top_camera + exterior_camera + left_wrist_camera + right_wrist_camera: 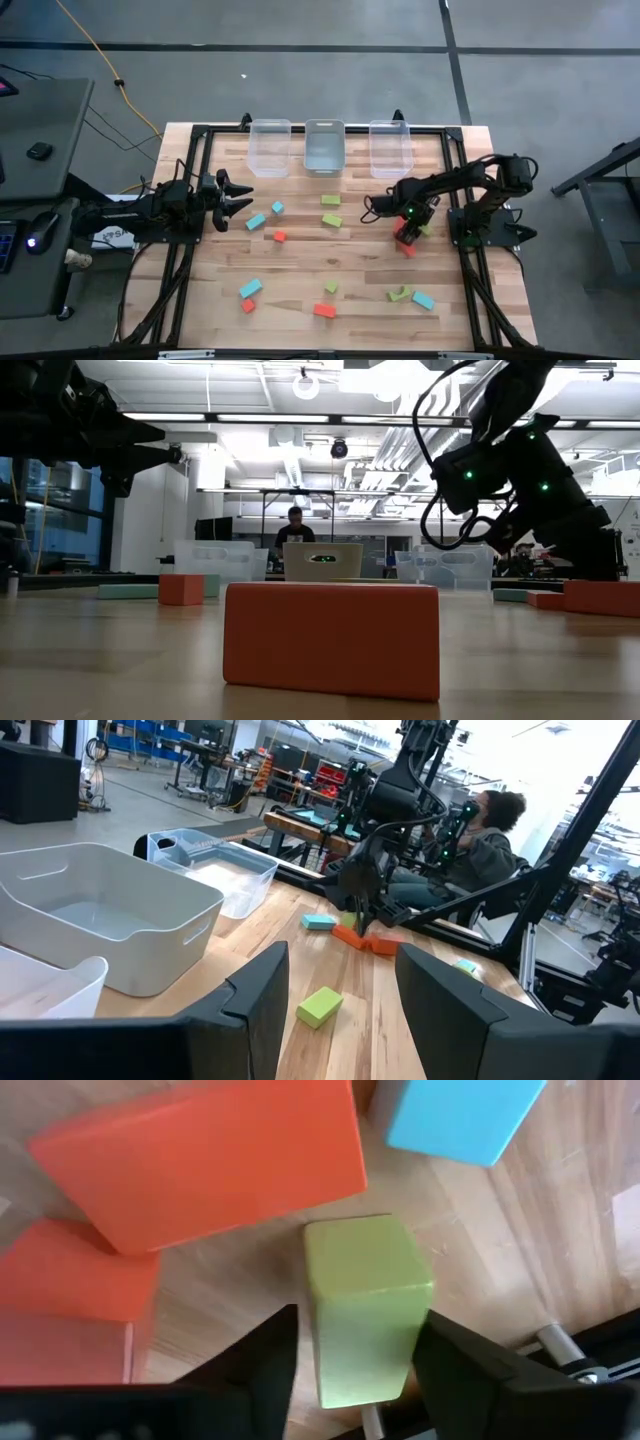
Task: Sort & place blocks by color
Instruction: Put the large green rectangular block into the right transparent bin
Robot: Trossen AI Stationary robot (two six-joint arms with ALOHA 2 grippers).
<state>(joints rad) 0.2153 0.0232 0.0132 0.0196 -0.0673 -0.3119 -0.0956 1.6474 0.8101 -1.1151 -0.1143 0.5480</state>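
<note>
The right end effector point(408, 231) is down at the right side of the desk point(300, 270), its fingers point(255, 1355) on either side of a lime green block point(365, 1305) without visibly pressing it. Beside that block lie a red-orange bar point(210, 1160) and a light blue block point(462, 1115). The left end effector point(238, 197) hangs released over the left side. Other blocks are scattered before three bins point(325, 147).
</note>
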